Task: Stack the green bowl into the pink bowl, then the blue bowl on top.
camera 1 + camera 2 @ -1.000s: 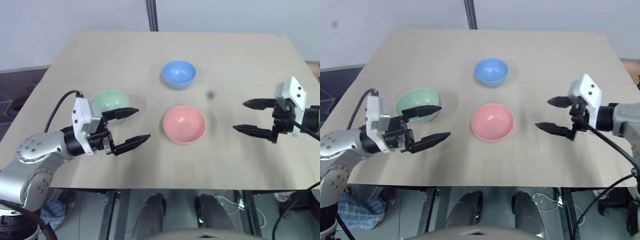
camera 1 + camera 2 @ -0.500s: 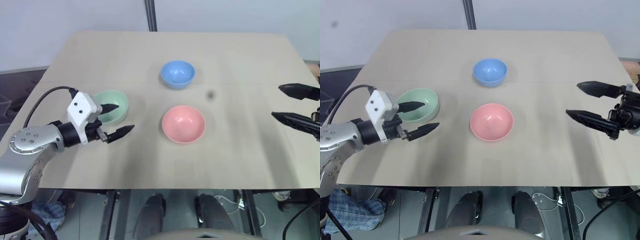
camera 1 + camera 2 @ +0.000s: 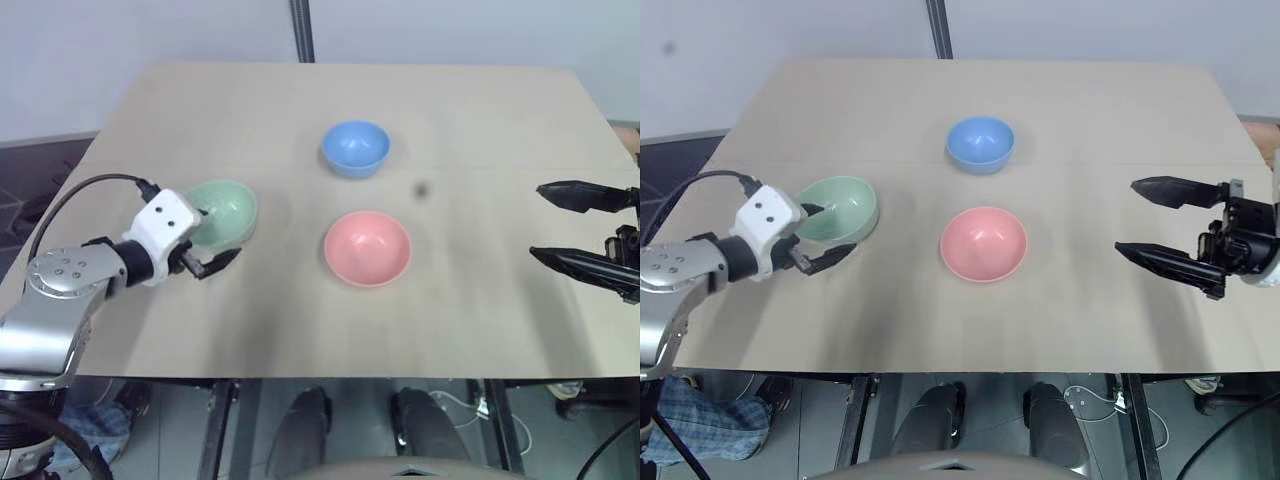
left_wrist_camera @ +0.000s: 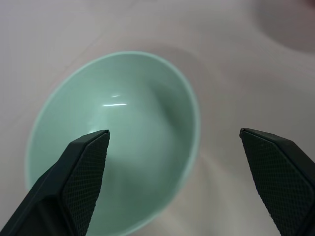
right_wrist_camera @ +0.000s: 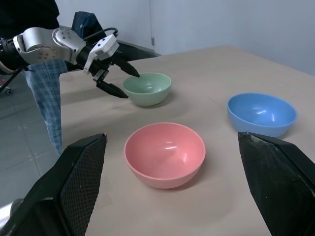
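Pink bowl (image 3: 983, 243) sits nearest, mid-table, empty and upright. Green bowl (image 3: 836, 208) lies left; left gripper (image 3: 828, 236), jaws wide, straddles its near rim. Right gripper (image 3: 1160, 222) hovers wide, empty. Blue bowl (image 3: 980, 143) farthest.

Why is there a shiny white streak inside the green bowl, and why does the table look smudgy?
Left wrist view: the streak in the green bowl is light glaring off its smooth inside. Right wrist view: the pink bowl and blue bowl glint too. Left eye view: the table shows soft blurry shadows.
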Motion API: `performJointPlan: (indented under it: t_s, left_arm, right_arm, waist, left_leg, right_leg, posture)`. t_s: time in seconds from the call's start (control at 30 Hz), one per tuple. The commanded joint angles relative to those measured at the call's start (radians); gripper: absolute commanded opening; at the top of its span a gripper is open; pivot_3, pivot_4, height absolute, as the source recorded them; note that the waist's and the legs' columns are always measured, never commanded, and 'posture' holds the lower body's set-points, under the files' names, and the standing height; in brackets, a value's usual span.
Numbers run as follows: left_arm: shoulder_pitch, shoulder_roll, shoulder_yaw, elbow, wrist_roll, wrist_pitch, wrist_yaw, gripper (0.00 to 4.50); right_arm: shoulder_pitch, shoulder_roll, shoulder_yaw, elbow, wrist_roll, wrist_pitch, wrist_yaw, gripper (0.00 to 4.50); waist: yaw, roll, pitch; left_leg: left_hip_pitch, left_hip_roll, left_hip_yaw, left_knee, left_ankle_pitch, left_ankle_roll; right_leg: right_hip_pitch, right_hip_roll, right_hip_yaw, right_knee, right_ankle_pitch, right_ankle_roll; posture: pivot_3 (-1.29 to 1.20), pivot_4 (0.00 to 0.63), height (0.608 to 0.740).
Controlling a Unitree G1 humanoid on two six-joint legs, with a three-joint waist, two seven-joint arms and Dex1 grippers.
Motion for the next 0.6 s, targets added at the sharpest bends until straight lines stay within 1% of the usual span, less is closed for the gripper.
performJointPlan:
  t_s: [0.03, 0.23, 0.33, 0.43, 0.53, 0.57, 0.6]
  left_arm:
    - [-0.001, 0.018, -0.035, 0.016, 0.068, -0.071, -0.008, 4.50]
    - [-0.041, 0.021, -0.134, 0.099, 0.157, -0.172, -0.050, 4.50]
    - [-0.081, 0.010, -0.155, 0.140, 0.163, -0.193, -0.070, 4.50]
    - [-0.108, 0.019, -0.169, 0.179, 0.176, -0.215, -0.097, 4.50]
    - [-0.142, 0.024, -0.160, 0.206, 0.158, -0.210, -0.131, 3.70]
    - [-0.150, 0.023, -0.159, 0.210, 0.155, -0.209, -0.139, 2.97]
    - [-0.152, 0.023, -0.160, 0.212, 0.156, -0.213, -0.146, 2.76]
  right_arm:
    - [-0.007, -0.018, -0.019, -0.010, 0.028, -0.025, -0.022, 4.46]
    - [0.001, -0.023, -0.017, -0.010, 0.034, -0.037, -0.036, 4.46]
    - [0.007, -0.024, -0.022, -0.012, 0.035, -0.041, -0.042, 4.46]
    - [0.023, -0.029, -0.031, -0.018, 0.039, -0.044, -0.044, 4.46]
    - [0.040, -0.031, -0.039, -0.022, 0.043, -0.048, -0.052, 4.50]
    - [0.043, -0.031, -0.040, -0.022, 0.045, -0.049, -0.056, 4.50]
    - [0.046, -0.032, -0.042, -0.024, 0.048, -0.050, -0.058, 4.50]
  waist:
    - [0.001, 0.000, 0.000]
    - [0.001, 0.000, 0.000]
    - [0.001, 0.000, 0.000]
    - [0.001, 0.000, 0.000]
    - [0.000, 0.000, 0.000]
    - [0.000, 0.000, 0.000]
    - [0.000, 0.000, 0.000]
  left_leg:
    - [0.000, 0.000, 0.000, 0.000, 0.000, 0.000]
    - [0.000, 0.000, 0.000, 0.000, 0.000, 0.000]
    - [0.000, 0.000, 0.000, 0.000, 0.000, 0.000]
    - [0.000, 0.000, 0.000, 0.000, 0.000, 0.000]
    - [0.000, 0.000, 0.000, 0.000, 0.000, 0.000]
    - [0.000, 0.000, 0.000, 0.000, 0.000, 0.000]
    - [0.000, 0.000, 0.000, 0.000, 0.000, 0.000]
  right_leg:
    - [0.000, 0.000, 0.000, 0.000, 0.000, 0.000]
    - [0.000, 0.000, 0.000, 0.000, 0.000, 0.000]
    - [0.000, 0.000, 0.000, 0.000, 0.000, 0.000]
    - [0.000, 0.000, 0.000, 0.000, 0.000, 0.000]
    - [0.000, 0.000, 0.000, 0.000, 0.000, 0.000]
    - [0.000, 0.000, 0.000, 0.000, 0.000, 0.000]
    - [0.000, 0.000, 0.000, 0.000, 0.000, 0.000]
  posture:
    - [0.00, 0.150, 0.740]
    - [0.00, 0.150, 0.740]
    - [0.00, 0.150, 0.740]
    - [0.00, 0.150, 0.740]
    - [0.00, 0.150, 0.740]
    - [0.00, 0.150, 0.740]
    - [0.00, 0.150, 0.740]
